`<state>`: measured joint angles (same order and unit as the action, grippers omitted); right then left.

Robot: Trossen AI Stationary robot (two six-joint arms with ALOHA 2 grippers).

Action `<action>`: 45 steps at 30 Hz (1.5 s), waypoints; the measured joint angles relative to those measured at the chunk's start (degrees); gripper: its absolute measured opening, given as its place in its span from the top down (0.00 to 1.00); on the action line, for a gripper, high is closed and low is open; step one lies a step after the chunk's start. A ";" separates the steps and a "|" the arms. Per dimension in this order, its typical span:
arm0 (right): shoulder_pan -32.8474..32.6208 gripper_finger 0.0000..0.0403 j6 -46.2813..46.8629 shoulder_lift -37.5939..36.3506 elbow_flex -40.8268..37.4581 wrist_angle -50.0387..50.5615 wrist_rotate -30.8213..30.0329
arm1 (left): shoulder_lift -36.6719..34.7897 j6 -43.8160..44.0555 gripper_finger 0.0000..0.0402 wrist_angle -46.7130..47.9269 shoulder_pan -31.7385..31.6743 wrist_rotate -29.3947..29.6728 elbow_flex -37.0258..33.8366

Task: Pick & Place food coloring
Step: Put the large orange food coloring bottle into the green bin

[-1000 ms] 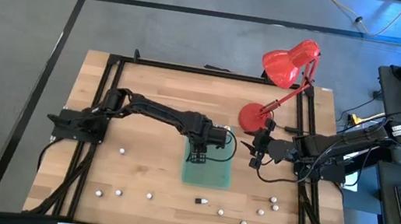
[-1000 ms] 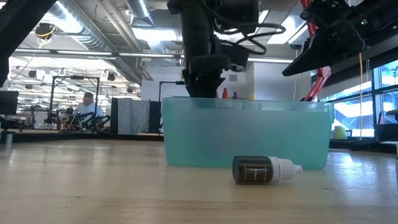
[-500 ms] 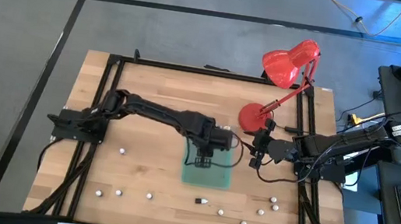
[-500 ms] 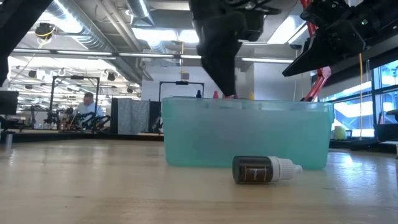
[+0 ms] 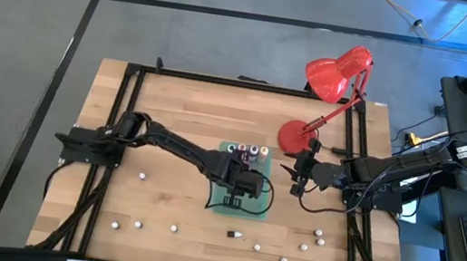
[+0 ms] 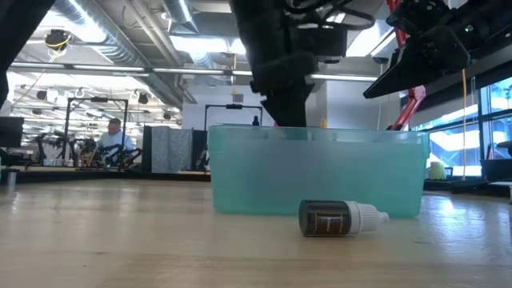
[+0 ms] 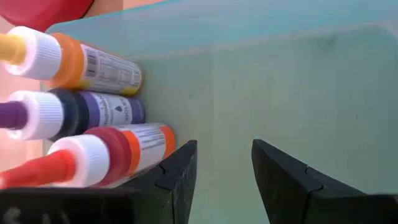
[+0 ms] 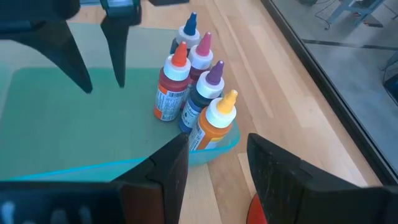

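Several food coloring bottles (image 5: 246,151) (image 8: 196,93) with red, pink, blue, dark and orange bodies stand on their bases along the far edge of a teal tray (image 5: 252,208) (image 6: 316,172). One dark bottle with a pale cap (image 5: 234,234) (image 6: 340,218) lies on its side on the table, near of the tray. My left gripper (image 5: 241,196) (image 7: 224,146) (image 8: 104,86) is open over the tray floor, beside the standing bottles, holding nothing. My right gripper (image 5: 297,176) (image 8: 217,140) waits open just right of the tray.
A red desk lamp (image 5: 338,72) stands with its round base (image 5: 295,137) on the table's far right, close to my right gripper. Small whitish pieces (image 5: 319,237) (image 5: 143,175) lie scattered along the near part of the wooden table. A person sits far off in the room (image 6: 112,136).
My left gripper has moved from the tray's far part toward the table's near edge and slightly right, staying over the tray. The row of bottles at the tray's far edge, covered by the arm before, now shows in the high view. My right arm kept still.
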<state>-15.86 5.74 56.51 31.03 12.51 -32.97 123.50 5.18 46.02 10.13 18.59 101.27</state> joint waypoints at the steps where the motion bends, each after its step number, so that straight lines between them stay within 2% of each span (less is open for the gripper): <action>1: -0.02 0.59 0.03 0.00 0.00 0.00 0.00 | -0.02 0.03 0.63 -1.26 0.00 0.14 -0.82; 6: -0.02 0.59 0.10 0.00 0.00 0.00 0.00 | 0.07 0.03 0.62 -2.84 -0.26 3.16 -2.53; 22: 0.00 0.59 0.07 0.00 0.00 0.00 0.00 | 0.70 0.16 0.63 -3.94 -2.86 5.97 -2.49; 27: 0.00 0.59 0.07 0.00 0.00 0.00 0.00 | 0.70 0.04 0.63 -3.78 -3.13 8.77 -2.49; 45: 0.00 0.59 0.00 0.02 0.00 0.16 0.00 | 3.52 -1.49 0.64 -1.97 -4.04 7.18 -2.53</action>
<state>-15.86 5.74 56.53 31.03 12.68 -32.97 127.02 3.69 44.05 6.09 25.77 98.74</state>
